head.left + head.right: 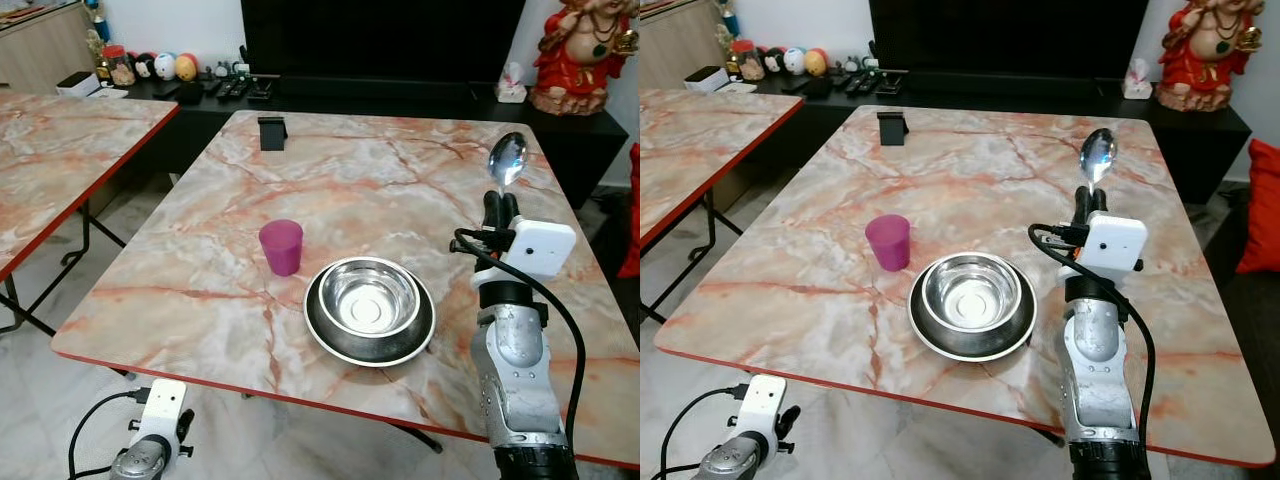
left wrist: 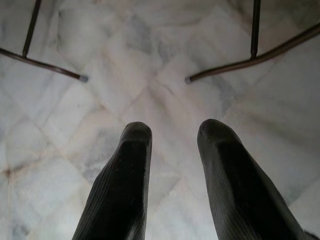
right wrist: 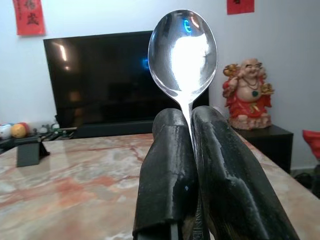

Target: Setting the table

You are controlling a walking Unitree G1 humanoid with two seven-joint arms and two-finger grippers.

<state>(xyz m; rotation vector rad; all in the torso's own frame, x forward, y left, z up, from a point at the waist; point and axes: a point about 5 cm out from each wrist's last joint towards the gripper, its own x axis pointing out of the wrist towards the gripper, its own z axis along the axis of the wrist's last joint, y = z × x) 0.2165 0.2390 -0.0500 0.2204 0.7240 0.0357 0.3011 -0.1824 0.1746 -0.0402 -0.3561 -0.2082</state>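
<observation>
While I stand at the big marble table (image 1: 330, 180), my right arm is lifted over its right side, and my left arm hangs low by the near edge. On the table sits a shiny metal bowl (image 1: 369, 300) on a dark plate (image 1: 325, 325), close to the near edge. A pink cup (image 1: 281, 246) stands upright just to the left of the bowl, not touching it. A small black stand (image 1: 271, 132) sits far away at the back of the table. My right gripper (image 3: 187, 120) is to the right of the bowl and points forward. Its two black fingers (image 3: 165, 165) are squeezed tight on the thin handle of a silver spoon (image 3: 183, 52). The handle runs down between the two fingers, and the round part of the spoon sticks out forward beyond my fingertips. The spoon is up in the air and touches nothing but my fingers. My left gripper (image 2: 172, 135) points down at the pale tiled floor (image 2: 150, 75). Its two fingers (image 2: 125, 180) are spread apart with nothing between them. Thin metal table legs (image 2: 240, 62) rest on the floor past them.
</observation>
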